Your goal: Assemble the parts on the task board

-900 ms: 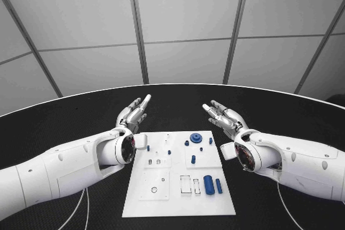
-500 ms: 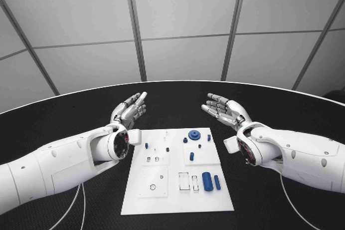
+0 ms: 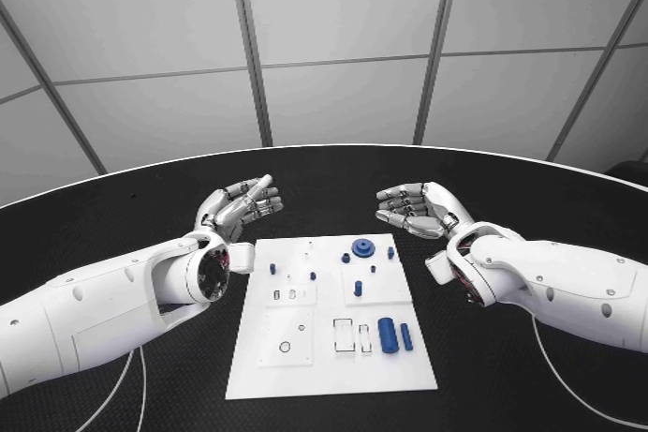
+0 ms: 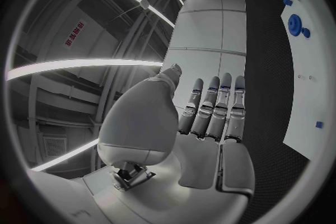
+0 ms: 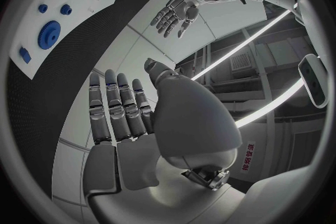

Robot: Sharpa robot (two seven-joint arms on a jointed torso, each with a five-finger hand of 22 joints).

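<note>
Two silver hands, left [image 3: 241, 207], right [image 3: 419, 208], fingers spread, empty, flat white task board [image 3: 331, 362]

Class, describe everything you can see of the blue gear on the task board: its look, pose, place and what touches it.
The blue gear is a round, toothed disc with a raised hub, plastic-looking, the widest blue part. It lies flat near the far edge of the white task board, right of centre, with a small blue piece just beside it. The right wrist view shows its toothed rim and holes in its face. Neither robot hand touches it; both are raised beyond the board.
</note>
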